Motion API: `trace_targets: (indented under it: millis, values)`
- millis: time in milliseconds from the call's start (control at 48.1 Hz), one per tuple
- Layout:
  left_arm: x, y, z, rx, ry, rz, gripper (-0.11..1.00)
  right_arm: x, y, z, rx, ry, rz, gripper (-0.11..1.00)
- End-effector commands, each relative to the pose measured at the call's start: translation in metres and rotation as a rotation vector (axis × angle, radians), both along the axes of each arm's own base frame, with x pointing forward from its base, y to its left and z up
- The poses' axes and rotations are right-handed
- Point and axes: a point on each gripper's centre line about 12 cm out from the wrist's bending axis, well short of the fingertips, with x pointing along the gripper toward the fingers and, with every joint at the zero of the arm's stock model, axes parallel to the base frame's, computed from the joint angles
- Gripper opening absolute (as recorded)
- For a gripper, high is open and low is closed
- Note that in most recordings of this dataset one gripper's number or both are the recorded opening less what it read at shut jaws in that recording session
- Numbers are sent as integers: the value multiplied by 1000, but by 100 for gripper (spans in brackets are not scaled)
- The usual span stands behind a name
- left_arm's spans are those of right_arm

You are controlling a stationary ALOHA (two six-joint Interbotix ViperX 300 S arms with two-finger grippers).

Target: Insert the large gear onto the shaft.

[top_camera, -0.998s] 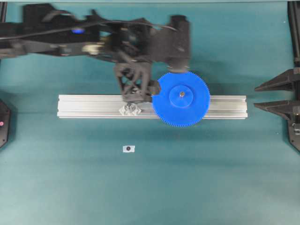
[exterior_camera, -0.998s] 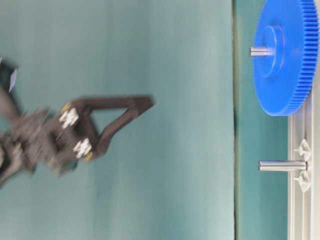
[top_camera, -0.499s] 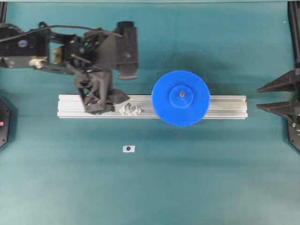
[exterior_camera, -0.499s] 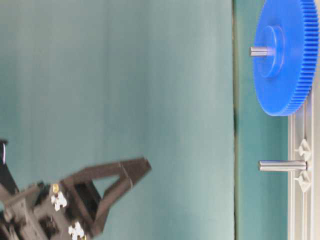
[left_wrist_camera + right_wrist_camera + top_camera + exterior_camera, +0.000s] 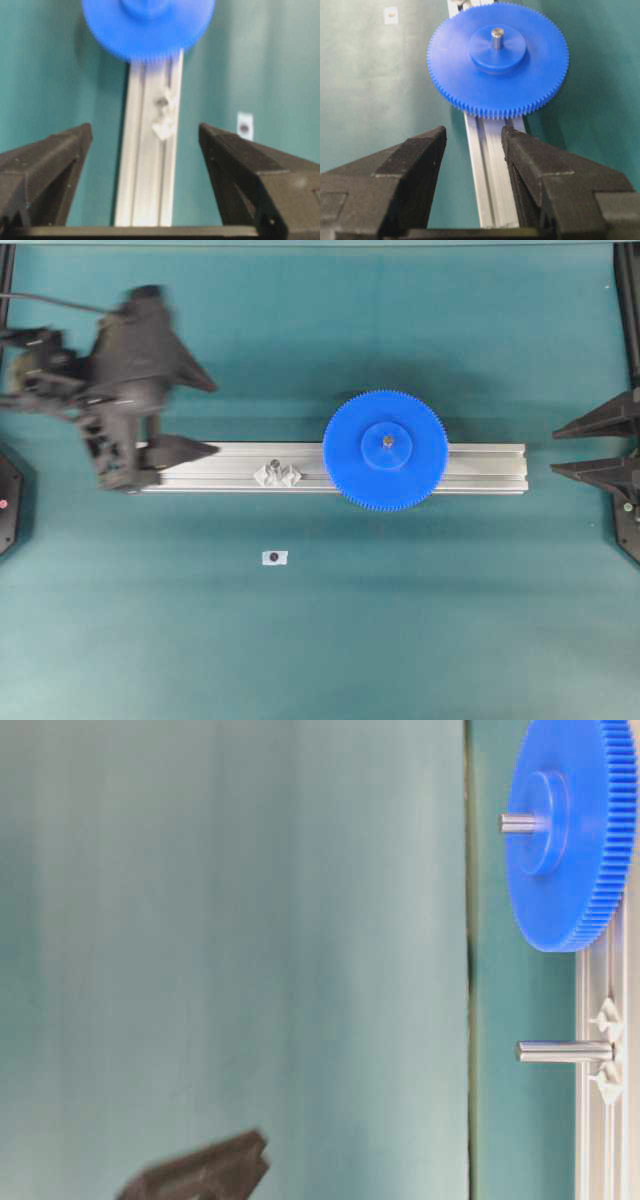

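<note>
The large gear (image 5: 385, 462), blue and flat, lies on the rail with the shaft (image 5: 387, 441) poking up through its hub. From the right wrist the gear (image 5: 497, 75) shows level, and the shaft (image 5: 497, 37) rises pale grey from the hub. My left gripper (image 5: 213, 418) hangs open over the rail's left end, well clear of the gear, with nothing between its fingers. In the left wrist view the gear (image 5: 148, 25) is far ahead of the open left gripper (image 5: 145, 129). My right gripper (image 5: 553, 448) is open and empty at the right edge.
A silver aluminium rail (image 5: 480, 468) runs left to right across the green mat. A second pin on a clear bracket (image 5: 276, 473) stands on it left of the gear. A small white tag (image 5: 274, 557) lies on the mat in front of the rail.
My left gripper has drawn back leftwards from beside the gear to the rail's left end, staying open. The gear stays on the shaft. The right arm has not moved.
</note>
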Motion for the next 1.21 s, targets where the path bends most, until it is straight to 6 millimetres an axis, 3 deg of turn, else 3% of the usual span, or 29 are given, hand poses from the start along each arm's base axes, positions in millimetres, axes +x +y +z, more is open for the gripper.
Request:
trace_targets:
  millis: [0,145,333,644,1018,1185]
  values:
    - [-16,-3,-4,13,-88,-8,87,1,-1,2,2,-16,-6,56]
    - [-44,-10,-24,16,-187,-20,87,1,-1,4,-8,-96,-10,56]
    - [-77,-14,-37,21,-245,-26,87,0,-2,2,-20,-188,-15,56]
    - [-138,-19,-40,42,-440,-26,87,-1,-3,-13,-31,-242,-22,56]
    - [-141,-19,-66,19,-367,-19,87,-6,-2,-38,-27,-190,-23,56]
    - [-147,-20,-91,14,-329,-18,87,-7,-2,-47,-30,-209,-22,56]
